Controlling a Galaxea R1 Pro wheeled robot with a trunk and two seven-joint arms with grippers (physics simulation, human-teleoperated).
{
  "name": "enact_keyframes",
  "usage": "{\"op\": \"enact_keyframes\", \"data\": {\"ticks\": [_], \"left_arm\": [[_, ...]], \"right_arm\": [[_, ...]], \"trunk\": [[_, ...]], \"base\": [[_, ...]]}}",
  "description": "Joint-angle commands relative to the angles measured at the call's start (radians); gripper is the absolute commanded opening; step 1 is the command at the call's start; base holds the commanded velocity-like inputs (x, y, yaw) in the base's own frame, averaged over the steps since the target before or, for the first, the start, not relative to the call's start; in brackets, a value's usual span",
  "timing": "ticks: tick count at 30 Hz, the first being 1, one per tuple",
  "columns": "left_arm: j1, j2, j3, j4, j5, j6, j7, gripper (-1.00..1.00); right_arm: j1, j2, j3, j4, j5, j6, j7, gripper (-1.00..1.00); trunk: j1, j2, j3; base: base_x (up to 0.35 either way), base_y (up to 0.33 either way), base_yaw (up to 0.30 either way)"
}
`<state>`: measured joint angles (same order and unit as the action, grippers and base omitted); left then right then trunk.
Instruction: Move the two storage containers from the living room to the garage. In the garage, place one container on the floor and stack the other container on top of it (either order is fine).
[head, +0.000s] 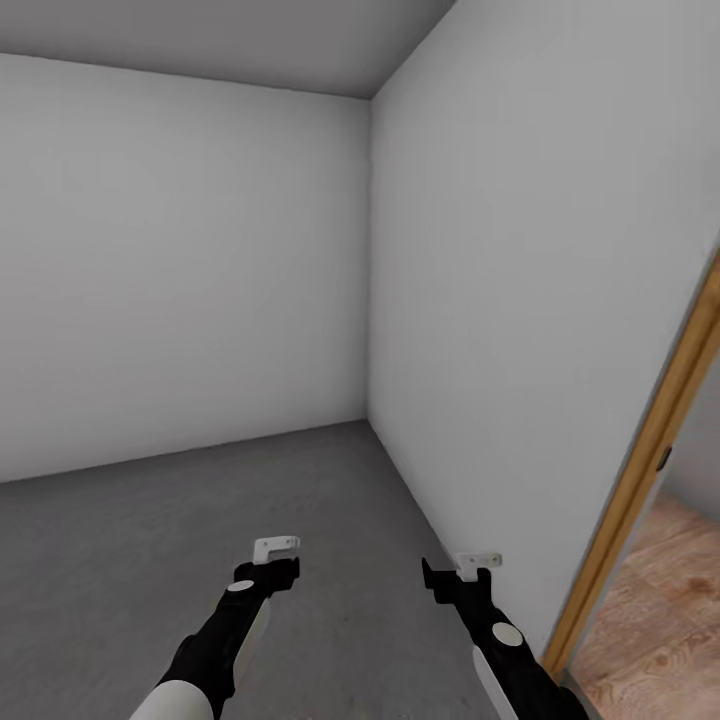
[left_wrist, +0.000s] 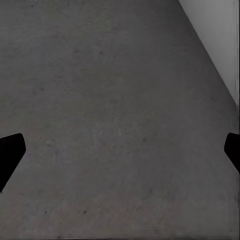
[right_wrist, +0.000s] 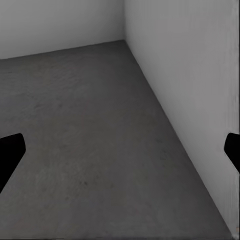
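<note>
Both arms reach forward and low from the bottom of the head view, side by side and roughly parallel; the left gripper and the right gripper hang above the dark grey concrete floor of the garage — each with its fingers spread wide, nothing between them; in the left wrist view the black fingertips sit at opposite edges over bare concrete. White-grey walls meet in a corner ahead; at the right a wooden door frame edges light wood plank flooring beyond.
</note>
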<state>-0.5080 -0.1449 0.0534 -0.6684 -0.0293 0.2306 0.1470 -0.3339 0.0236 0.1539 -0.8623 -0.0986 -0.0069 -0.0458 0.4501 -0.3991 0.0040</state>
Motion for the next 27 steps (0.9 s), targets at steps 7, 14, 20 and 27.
{"op": "enact_keyframes", "data": {"ticks": [7,14,20,27], "left_arm": [[0.0,-0.001,0.003,-0.002,-0.003,0.006,0.0,1.0],[0.0,-0.001,0.003,-0.002,-0.003,0.006,0.0,1.0],[0.0,-0.001,0.003,-0.002,-0.003,0.006,0.0,1.0],[0.0,-0.001,0.003,-0.002,-0.003,0.006,-0.001,1.0]], "right_arm": [[-0.001,-0.001,0.004,0.0,-0.01,-0.001,-0.005,1.0],[-0.001,-0.001,0.004,0.0,-0.01,-0.001,-0.005,1.0],[-0.001,-0.001,0.003,0.002,-0.011,-0.002,-0.006,1.0],[-0.001,-0.001,0.003,0.007,-0.012,-0.003,-0.005,1.0]], "trunk": [[0.0,-0.001,0.006],[0.0,-0.001,0.013],[0.0,-0.001,0.019],[0.0,-0.001,0.026]], "base": [[-0.322,0.0,-0.263],[-0.204,0.0,-0.262],[-0.011,0.0,-0.256],[-0.001,0.0,-0.248]]}}
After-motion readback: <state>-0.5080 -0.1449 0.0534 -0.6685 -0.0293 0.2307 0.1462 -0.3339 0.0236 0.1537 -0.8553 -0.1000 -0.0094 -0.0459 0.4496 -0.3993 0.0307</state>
